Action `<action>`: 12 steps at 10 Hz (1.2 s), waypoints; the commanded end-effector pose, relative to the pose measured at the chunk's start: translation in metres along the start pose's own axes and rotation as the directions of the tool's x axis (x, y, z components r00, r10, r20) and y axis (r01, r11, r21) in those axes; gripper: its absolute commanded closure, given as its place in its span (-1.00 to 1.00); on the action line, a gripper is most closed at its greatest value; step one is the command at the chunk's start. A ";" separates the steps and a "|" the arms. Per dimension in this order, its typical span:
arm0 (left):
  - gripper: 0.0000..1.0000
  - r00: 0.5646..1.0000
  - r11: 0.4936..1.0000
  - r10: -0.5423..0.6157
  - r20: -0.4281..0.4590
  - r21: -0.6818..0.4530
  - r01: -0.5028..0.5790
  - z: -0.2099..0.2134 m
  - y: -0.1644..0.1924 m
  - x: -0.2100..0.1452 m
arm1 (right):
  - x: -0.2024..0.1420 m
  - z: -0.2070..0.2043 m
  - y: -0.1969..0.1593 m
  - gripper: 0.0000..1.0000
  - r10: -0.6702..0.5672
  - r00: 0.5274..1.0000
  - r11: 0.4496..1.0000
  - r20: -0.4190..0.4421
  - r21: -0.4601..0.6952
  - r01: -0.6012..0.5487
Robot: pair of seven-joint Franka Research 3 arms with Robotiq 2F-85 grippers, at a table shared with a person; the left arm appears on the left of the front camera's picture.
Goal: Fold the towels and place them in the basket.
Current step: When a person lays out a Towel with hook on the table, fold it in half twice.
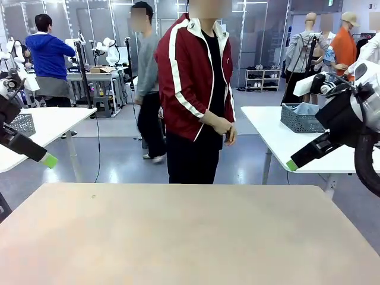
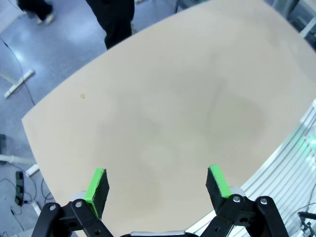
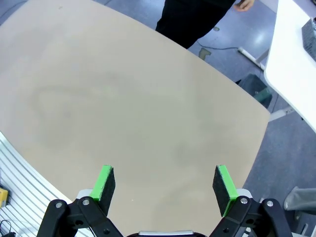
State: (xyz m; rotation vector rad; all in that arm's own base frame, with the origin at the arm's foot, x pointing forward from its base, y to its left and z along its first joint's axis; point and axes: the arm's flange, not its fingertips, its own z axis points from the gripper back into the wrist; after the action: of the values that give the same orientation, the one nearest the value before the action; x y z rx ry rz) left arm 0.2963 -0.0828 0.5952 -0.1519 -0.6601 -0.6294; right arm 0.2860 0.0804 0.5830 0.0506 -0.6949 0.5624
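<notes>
Pre-fold: left gripper (image 2: 157, 180) and right gripper (image 3: 164, 180) hover wide open over table (image 1: 178, 237); next needs a towel laid down.

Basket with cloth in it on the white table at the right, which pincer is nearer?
Right. The right pincer hangs on the side of the basket, short of its white table; the left pincer hangs at the opposite edge of the tan table.
</notes>
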 end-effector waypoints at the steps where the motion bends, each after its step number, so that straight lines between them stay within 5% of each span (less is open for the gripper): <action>1: -1.00 0.998 0.998 -0.058 0.028 -0.014 0.058 0.041 -0.004 0.018 | 0.010 0.042 -0.001 -1.00 0.034 0.999 0.998 0.030 0.047 -0.036; 5: -1.00 0.986 0.988 -0.155 0.061 0.016 0.154 0.167 -0.018 0.047 | 0.023 0.167 0.006 -1.00 0.082 0.990 0.996 0.115 0.028 -0.086; 12: -1.00 0.971 0.988 -0.153 0.181 0.017 0.153 0.308 -0.004 0.001 | -0.002 0.305 -0.017 -1.00 0.058 0.964 0.996 0.258 0.044 -0.072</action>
State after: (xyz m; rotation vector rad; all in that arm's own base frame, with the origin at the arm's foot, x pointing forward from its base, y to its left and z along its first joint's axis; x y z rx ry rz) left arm 0.1362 0.0103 0.8358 -0.1650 -0.8712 -0.7417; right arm 0.1192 0.0026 0.8181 0.1375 -0.9348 0.6183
